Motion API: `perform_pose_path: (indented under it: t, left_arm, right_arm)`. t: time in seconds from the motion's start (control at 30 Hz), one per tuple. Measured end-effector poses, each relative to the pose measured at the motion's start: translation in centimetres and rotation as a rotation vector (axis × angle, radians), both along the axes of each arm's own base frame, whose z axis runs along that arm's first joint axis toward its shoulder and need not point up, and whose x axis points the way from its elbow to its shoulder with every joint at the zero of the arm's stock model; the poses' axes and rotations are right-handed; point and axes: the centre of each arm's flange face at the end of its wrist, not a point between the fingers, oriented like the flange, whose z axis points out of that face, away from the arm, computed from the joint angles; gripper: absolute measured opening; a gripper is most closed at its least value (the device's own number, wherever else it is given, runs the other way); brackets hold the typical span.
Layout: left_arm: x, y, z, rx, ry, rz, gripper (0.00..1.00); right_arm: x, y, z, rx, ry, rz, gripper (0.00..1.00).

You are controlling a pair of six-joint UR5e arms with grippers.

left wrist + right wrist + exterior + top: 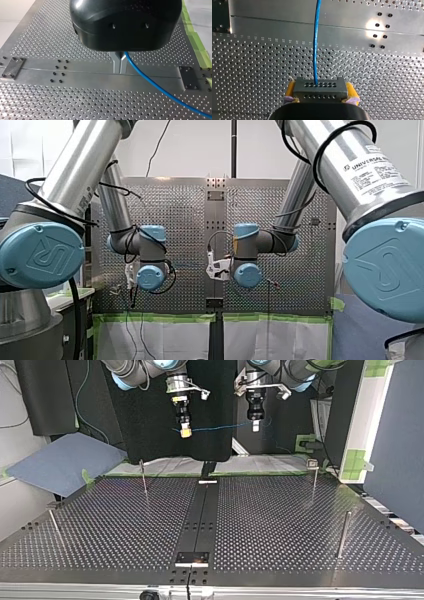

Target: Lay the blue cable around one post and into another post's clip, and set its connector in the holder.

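Quick status: my right claw is clamped on the connector, with yellow pads on both sides of it. My left claw has its metal fingers pinched shut on the cable a bit further along. In the top view both claws hang in the upper middle of the frame, well above the tabletop, with the blue line running nearly straight between them. Nothing's routed yet.

What worries me is that the span looks pretty tight. If my arms drift apart on the way down, I reckon the cable either slides through the left fingers or gets yanked where it enters the connector. Too much slack and it droops and could catch the wrong post. The posts are skinny, so a sloppy sweep could pass over the top instead of wrapping around. The post at upper right seems to have a small head, maybe the clip, but it's too small to be sure. I can't pick out the holder for certain either, so misplacing the connector is a real risk.

Readable text: "UNIVERSAL ROBOTS" on the label on my right arm, upper right of the front view. The finer print under it is unreadable. The blue joint caps carry a UR logo.
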Motion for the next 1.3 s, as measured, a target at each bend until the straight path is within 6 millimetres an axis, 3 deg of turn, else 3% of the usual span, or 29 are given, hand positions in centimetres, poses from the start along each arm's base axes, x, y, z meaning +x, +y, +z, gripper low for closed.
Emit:
perform_pose_path:
  t: [0.97,1.3]
  left_arm:
    - [0.0,-0.1,0.0,-0.003,-0.003,-0.001,0.0]
    - [-1.5,0.5,-2.1,-0.002,0.009,-0.013,0.0]
  right_arm:
    - [0.0,0.0,0.0,0.0,0.0,0.001,0.31]
    - [0.0,0.0,0.0,0.001,0.001,0.003,0.31]
